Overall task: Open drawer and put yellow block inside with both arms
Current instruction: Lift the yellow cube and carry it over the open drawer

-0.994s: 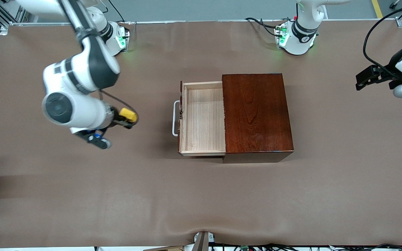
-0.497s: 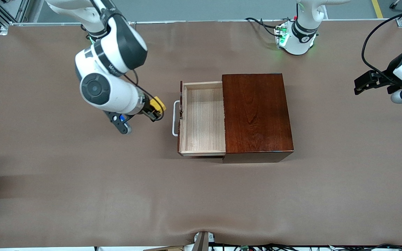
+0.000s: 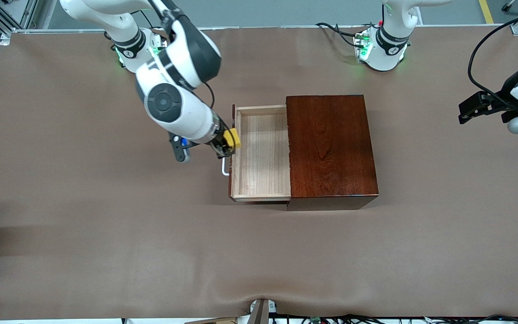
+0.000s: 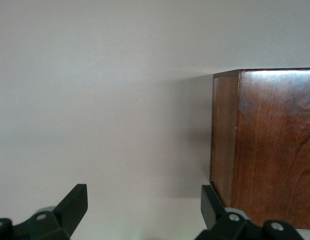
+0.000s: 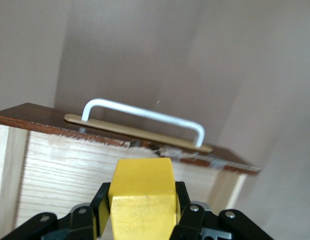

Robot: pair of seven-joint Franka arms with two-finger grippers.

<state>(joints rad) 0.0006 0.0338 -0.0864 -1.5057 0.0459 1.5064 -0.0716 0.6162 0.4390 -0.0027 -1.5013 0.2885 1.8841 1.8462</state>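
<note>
Now my right claw (image 3: 228, 143) pinches the yellow block (image 3: 232, 138) tight, up over the front edge of the open drawer (image 3: 261, 153), by its white handle (image 3: 225, 168), mid-table. My left claw (image 3: 468, 107) waits wide open and empty near the table's end edge.

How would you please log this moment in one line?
right gripper: holds yellow block over drawer front | drawer: open | left gripper: open, waiting

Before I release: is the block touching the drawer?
Apart. Right wrist view shows the block clamped in the right gripper, above the drawer.
</note>
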